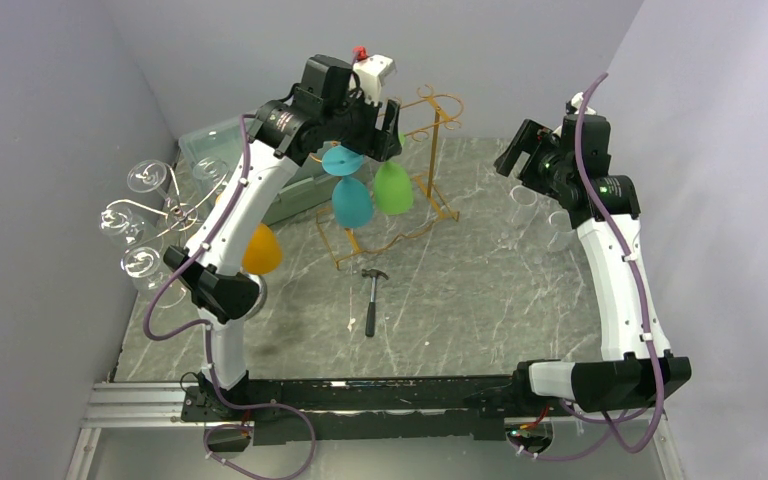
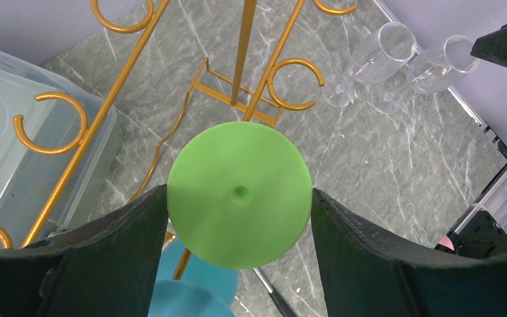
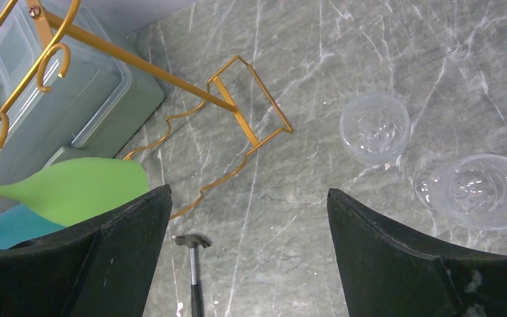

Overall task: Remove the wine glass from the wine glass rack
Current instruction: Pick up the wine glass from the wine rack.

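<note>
while it hung bowl-down under the left arm, green wine glass (image 1: pixel 392 188): sat at about 12 o'clock of the table in the top view, just beside the pole of the gold wine glass rack (image 1: pixel 429 160), at the pole's 9 o'clock.
left gripper (image 2: pixel 239 191): its fingers (image 2: pixel 105 251) pressed on both edges of the glass's round foot, so it held the green wine glass by the foot.
hook (image 2: pixel 295 82): the nearest c-shaped one, at 1 o'clock of the foot in the wrist view, stood empty; whether the stem was wholly clear of the rack arm could not be told.
right gripper (image 3: pixel 249 191): spread wide with nothing between its fingers, up at 2 o'clock of the table above the clear glasses (image 3: pixel 375 127).
done: the grasp, by the look of it.
remaining: releasing the glass on the rack, beside the teal glasses (image 1: pixel 352 200) at its 9 o'clock.
progress: judged roughly halfway.
</note>
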Robot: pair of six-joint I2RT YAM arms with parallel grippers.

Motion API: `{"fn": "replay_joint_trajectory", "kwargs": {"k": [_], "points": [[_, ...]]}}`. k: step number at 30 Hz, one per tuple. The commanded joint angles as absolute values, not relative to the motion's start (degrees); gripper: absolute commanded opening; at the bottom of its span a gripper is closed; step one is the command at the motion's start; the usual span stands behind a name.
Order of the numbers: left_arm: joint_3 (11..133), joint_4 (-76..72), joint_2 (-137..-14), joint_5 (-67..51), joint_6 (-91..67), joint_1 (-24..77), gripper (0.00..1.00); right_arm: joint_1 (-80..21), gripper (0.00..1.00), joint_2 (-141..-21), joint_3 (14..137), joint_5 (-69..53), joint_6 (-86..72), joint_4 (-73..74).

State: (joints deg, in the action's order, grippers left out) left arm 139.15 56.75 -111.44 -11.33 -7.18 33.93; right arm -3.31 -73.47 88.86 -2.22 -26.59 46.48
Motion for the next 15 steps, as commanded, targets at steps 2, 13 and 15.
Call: {"fn": "replay_joint_trajectory", "kwargs": {"k": [2, 13, 15], "points": [[140.1, 53.9, -106.7, -12.4, -7.4, 33.8, 0.6, -3.4, 0.89, -71.7, 88.3, -3.7, -27.1, 43.5], [138.7, 54.2, -105.1, -13.1, -8.3, 33.8, 0.58, -3.8, 0.89, -71.3, 87.7, -4.1, -27.2, 43.0], [138.1, 54.1, -104.8, -13.5, -8.4, 33.8, 0.57, -4.0, 0.89, -71.2, 87.5, -4.1, -27.2, 42.9]]}}
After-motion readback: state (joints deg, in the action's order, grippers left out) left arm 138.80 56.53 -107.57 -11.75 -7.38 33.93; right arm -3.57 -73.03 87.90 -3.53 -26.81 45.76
